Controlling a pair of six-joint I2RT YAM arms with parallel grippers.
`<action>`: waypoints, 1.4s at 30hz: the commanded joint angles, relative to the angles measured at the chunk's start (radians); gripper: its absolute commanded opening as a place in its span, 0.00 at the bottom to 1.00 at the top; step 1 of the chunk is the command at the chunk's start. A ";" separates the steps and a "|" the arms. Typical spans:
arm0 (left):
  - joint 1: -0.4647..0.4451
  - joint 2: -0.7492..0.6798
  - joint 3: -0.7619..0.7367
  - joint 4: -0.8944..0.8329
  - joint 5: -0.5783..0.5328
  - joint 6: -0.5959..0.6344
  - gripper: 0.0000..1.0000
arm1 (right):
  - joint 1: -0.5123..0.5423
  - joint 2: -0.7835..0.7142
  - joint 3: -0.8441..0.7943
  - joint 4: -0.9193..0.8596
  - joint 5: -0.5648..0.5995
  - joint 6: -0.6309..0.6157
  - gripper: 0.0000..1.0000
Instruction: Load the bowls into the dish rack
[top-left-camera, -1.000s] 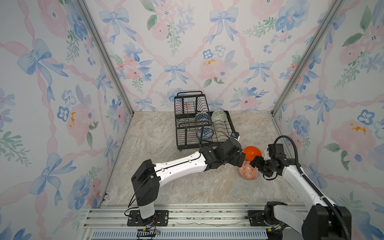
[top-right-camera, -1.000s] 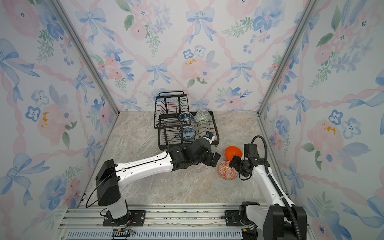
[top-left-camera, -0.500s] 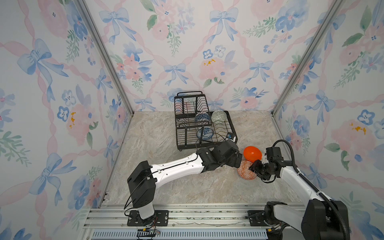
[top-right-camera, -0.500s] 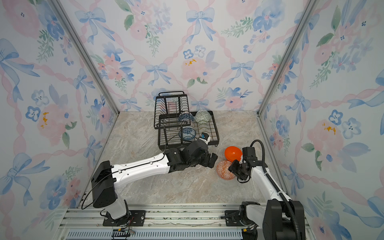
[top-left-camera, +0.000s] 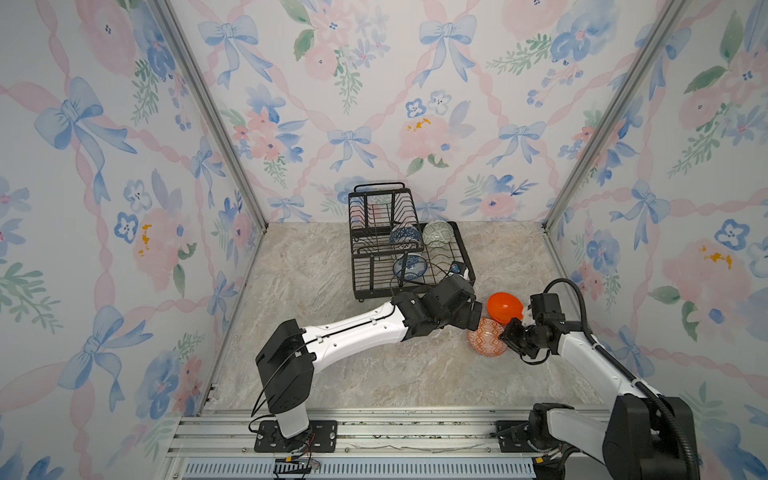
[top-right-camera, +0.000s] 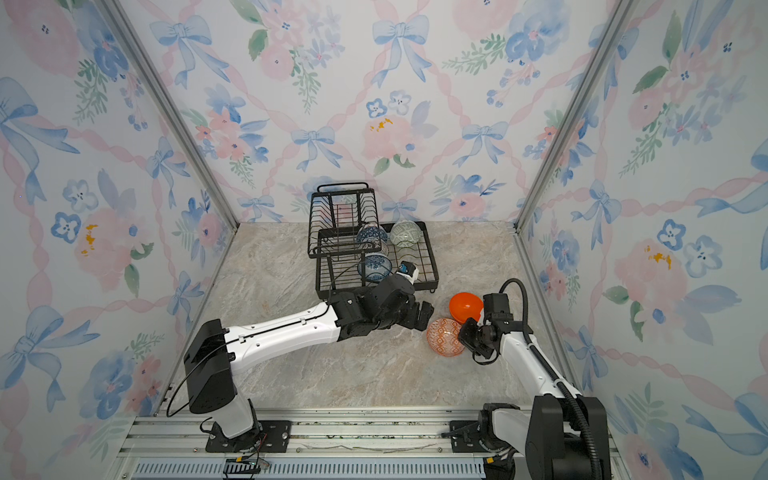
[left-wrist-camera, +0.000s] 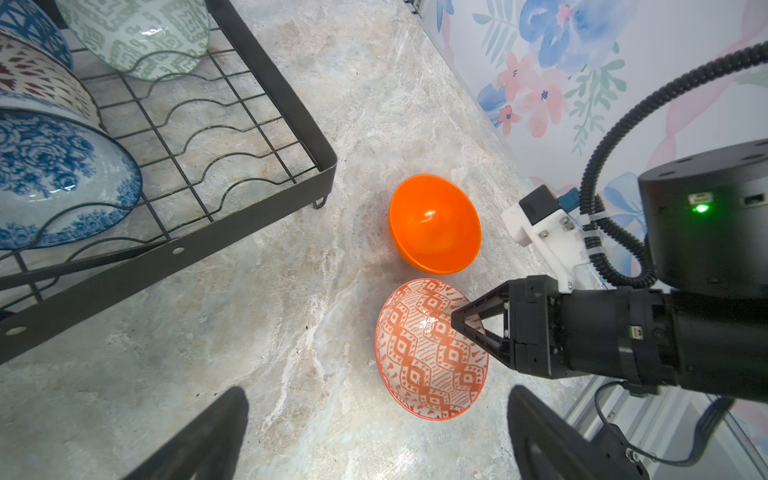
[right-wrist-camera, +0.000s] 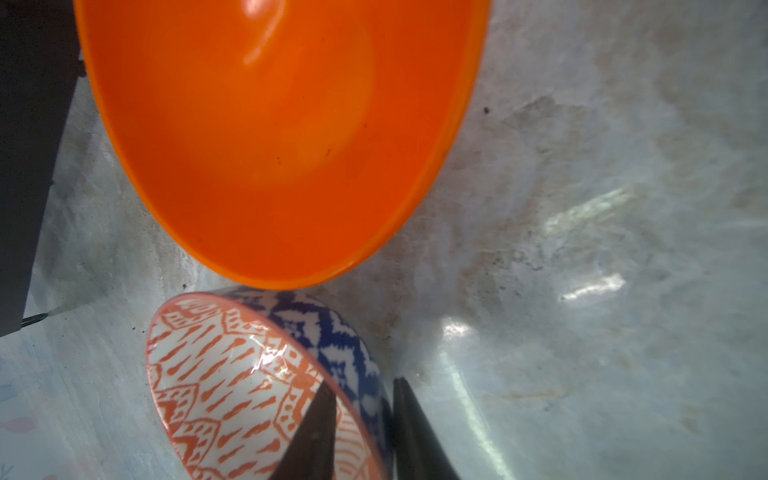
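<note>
Orange-white patterned bowl (top-left-camera: 486, 343) on tabletop (top-left-camera: 332, 374), 5 o'clock off dish rack (top-left-camera: 464, 253). Right gripper (right-wrist-camera: 361, 382) at its 3 o'clock, jaws straddling rim; clamped or not, cannot tell. Left gripper (left-wrist-camera: 376, 395) spread, 10 o'clock.

I see plain glossy orange bowl (left-wrist-camera: 434, 226). Patterned bowl (right-wrist-camera: 232, 374): orange diamonds on white inside, dark-blue-on-white outside. Black wire dish rack (left-wrist-camera: 257, 232): blue-white floral bowl (left-wrist-camera: 54, 178), green-white geometric bowl (left-wrist-camera: 141, 33), dark-blue geometric bowl (left-wrist-camera: 25, 29). Bench (left-wrist-camera: 332, 104) marbled grey-beige.

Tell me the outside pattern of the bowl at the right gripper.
The bowl is blue-and-white geometric outside; the right wrist view shows it best.
</note>
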 joint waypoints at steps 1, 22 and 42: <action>0.007 0.014 0.026 0.010 0.015 -0.013 0.98 | 0.018 0.036 0.009 0.027 -0.020 -0.003 0.24; 0.030 -0.021 0.074 0.010 -0.028 0.014 0.98 | 0.130 0.075 0.233 -0.005 0.016 0.046 0.09; 0.115 -0.047 0.197 0.010 -0.024 -0.056 0.76 | 0.222 0.094 0.621 -0.041 0.082 0.021 0.08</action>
